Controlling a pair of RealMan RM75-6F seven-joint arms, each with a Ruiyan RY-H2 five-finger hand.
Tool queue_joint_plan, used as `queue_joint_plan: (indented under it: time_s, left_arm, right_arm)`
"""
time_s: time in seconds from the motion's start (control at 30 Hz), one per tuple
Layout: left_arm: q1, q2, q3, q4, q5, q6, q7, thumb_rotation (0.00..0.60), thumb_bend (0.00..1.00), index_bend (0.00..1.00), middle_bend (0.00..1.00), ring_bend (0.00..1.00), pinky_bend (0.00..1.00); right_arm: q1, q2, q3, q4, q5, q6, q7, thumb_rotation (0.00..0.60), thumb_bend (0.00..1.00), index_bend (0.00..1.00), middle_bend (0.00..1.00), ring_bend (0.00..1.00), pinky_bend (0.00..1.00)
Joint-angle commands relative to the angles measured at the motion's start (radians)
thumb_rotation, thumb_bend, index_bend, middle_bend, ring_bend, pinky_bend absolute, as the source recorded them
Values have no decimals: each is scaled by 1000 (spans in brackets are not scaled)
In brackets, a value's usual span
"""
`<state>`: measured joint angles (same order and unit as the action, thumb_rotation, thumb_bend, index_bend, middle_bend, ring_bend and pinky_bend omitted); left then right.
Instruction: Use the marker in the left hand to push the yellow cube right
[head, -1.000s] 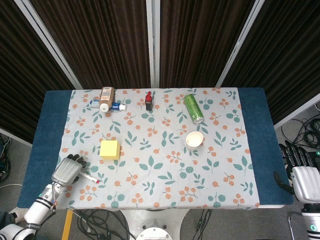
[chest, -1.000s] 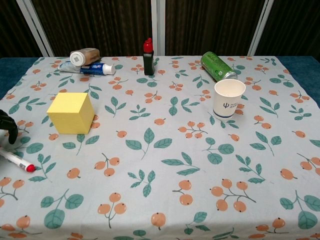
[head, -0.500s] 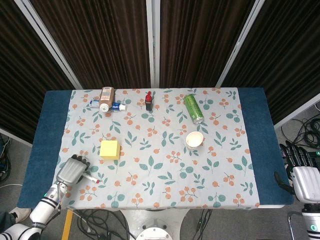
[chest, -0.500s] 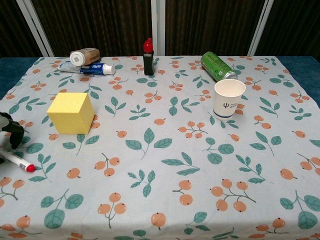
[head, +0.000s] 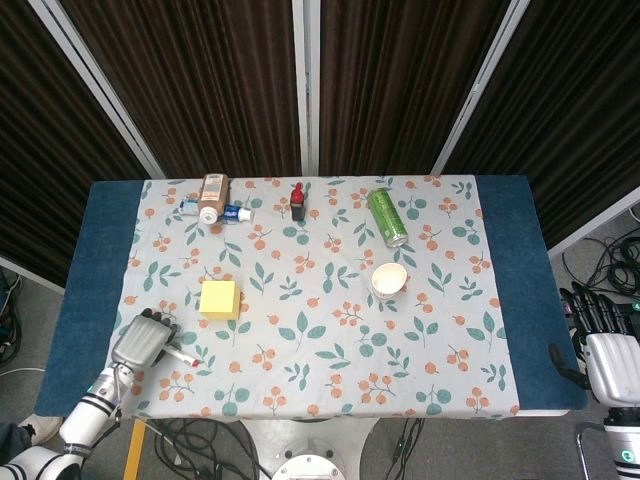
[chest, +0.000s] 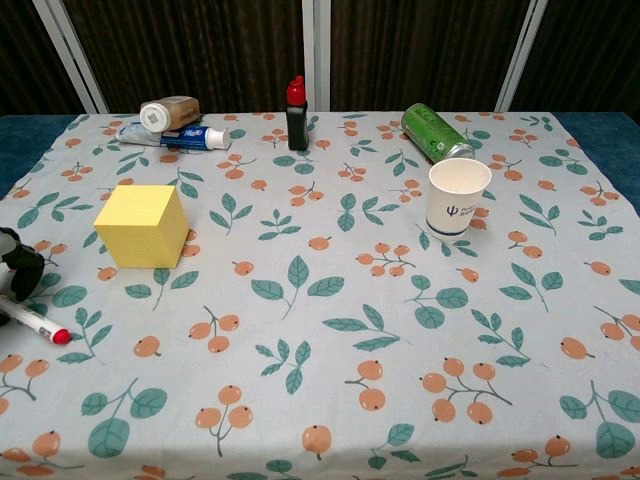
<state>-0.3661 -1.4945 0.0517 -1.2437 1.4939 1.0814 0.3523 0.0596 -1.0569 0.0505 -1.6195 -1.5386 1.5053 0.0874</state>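
Note:
The yellow cube (head: 219, 299) (chest: 143, 226) stands on the flowered cloth at the left of the table. My left hand (head: 141, 339) (chest: 18, 273) sits below and left of it near the front edge, fingers curled around a white marker (head: 180, 355) (chest: 36, 323) whose red tip points right. The marker tip is well short of the cube. My right hand (head: 603, 345) hangs off the table's right edge, away from everything; its fingers are open with nothing in them.
At the back lie a brown bottle (head: 211, 197), a toothpaste tube (chest: 178, 136), a small dark bottle with a red cap (chest: 296, 114) and a green can (chest: 434, 133) on its side. A white paper cup (chest: 458, 197) stands right of centre.
My left hand edged slightly right towards the table, then held still. The cube has not moved.

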Motion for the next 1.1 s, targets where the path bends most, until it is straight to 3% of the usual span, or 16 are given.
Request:
queue_joint_plan:
  time_s: [0.03,0.37,0.57,0.77,1.1]
  left_arm:
    - [-2,-6,1,11,1,-1,-11,600,320,602,598,406,362]
    - [-2,-17,7,47,2,2,-44,600,328,616,612,415,396]
    - [4,-19,9,66,19,31,-96,600,347,660,656,477,481]
    - [20,-9,12,103,46,88,-207,600,384,680,674,510,565]
    - [58,-6,-14,201,32,167,-422,600,422,690,688,540,613]
  right_arm:
    - [1,0,0,0,1,-2,0,600,299,0,0,0,0]
    - [0,1,0,-1,3,-5,-1,600,300,0,0,0,0]
    - [1,3,1,-4,2,-3,-2,600,300,0,0,0,0]
    - [-2,4,1,-6,-1,3,-2,600,300,0,0,0,0]
    - [-5,8,2,-10,-4,10,-3,600,299,0,0,0,0]
